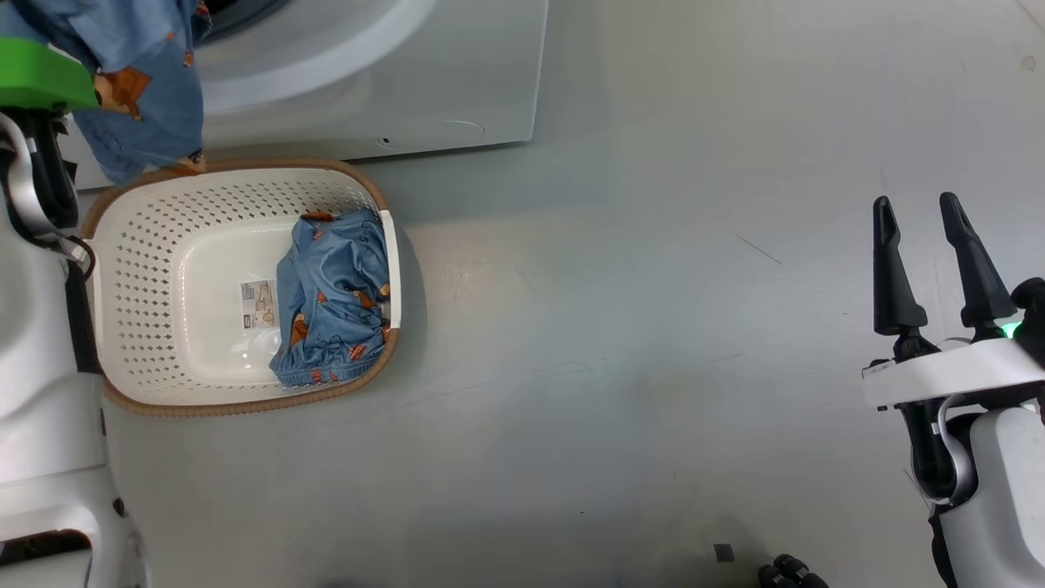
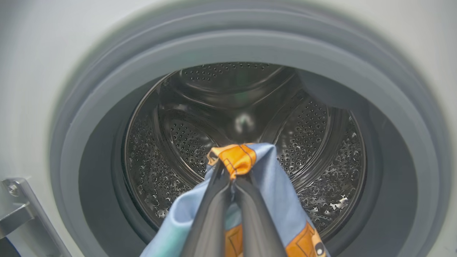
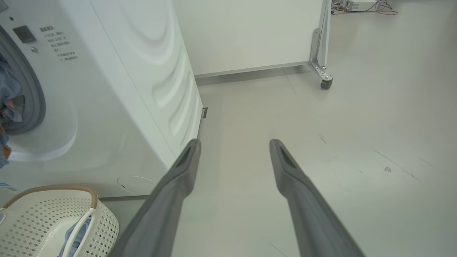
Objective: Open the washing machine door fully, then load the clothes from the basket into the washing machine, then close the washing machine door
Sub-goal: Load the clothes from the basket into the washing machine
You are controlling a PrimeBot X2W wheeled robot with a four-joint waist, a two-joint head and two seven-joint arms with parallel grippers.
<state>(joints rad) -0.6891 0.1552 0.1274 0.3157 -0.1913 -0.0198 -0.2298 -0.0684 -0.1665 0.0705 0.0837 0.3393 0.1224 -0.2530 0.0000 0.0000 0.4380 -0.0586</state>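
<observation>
Left wrist view: left fingers (image 2: 210,221) pinch clothes (image 2: 276,180) before drum (image 2: 182,141)

Bright even light, soft shadow beside the basket (image 1: 139,245), glints in the drum (image 2: 314,142), blurred gasket (image 2: 89,117)

This looks like a lab or test space set up as a laundry corner, not a lived-in home. A white front-loading washer (image 3: 107,107) stands by itself on a bare grey floor (image 3: 357,142) marked with scuffs. A basket (image 1: 147,245) holding clothes (image 1: 335,302) sits on the floor just before it. Beside the washer is a plain white partition (image 3: 250,32), carried on a metal bracket with a caster (image 3: 325,83). Beyond the partition, loose cables (image 3: 378,8) trail across the floor next to a pale box.
</observation>
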